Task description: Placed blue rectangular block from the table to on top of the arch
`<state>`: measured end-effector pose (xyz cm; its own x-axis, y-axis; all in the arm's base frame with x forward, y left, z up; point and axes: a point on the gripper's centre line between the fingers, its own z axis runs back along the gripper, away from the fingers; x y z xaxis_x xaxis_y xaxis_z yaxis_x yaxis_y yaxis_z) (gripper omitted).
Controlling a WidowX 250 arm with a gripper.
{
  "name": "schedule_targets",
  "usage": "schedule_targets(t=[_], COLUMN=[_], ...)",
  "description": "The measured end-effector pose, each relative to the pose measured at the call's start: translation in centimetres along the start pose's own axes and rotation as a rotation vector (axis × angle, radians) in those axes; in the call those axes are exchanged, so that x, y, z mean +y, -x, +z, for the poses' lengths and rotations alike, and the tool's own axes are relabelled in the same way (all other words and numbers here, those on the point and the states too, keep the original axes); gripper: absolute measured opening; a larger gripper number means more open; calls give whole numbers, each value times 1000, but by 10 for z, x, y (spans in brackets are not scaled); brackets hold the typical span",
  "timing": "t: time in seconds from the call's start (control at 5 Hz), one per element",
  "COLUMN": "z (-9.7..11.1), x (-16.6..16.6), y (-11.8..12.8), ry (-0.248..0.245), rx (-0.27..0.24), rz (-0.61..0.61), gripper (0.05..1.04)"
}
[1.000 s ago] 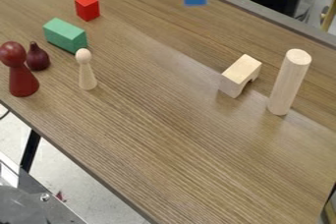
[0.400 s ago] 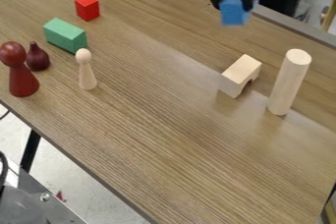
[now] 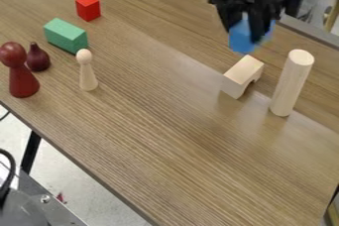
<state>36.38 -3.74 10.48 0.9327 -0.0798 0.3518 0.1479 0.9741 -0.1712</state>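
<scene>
Fingers (image 3: 242, 30) gripping the blue block (image 3: 244, 40)! One cylinder (image 3: 291, 82) beside one arch (image 3: 242, 76); one green block (image 3: 65, 35), one red cube (image 3: 88, 7).

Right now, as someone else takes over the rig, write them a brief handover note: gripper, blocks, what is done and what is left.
Gripper: shut on the blue block, at the upper right of the view.
Arch: standing on the table, just left of the upright wooden cylinder.
Done: blue block picked up.
Left: set it on top of the arch, let go, back off; probably best to keep clear of the cylinder.
</scene>
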Motion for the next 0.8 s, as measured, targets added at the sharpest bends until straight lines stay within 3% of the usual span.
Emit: schedule_targets(t=[0.2, 0.6, 0.8], z=[-3, -7, -13], x=[0, -1, -8], y=[1, 8, 12], ry=[-18, -39, -75], rx=[35, 59, 60], rz=[-95, -108, -69], gripper=[554, 554, 554])
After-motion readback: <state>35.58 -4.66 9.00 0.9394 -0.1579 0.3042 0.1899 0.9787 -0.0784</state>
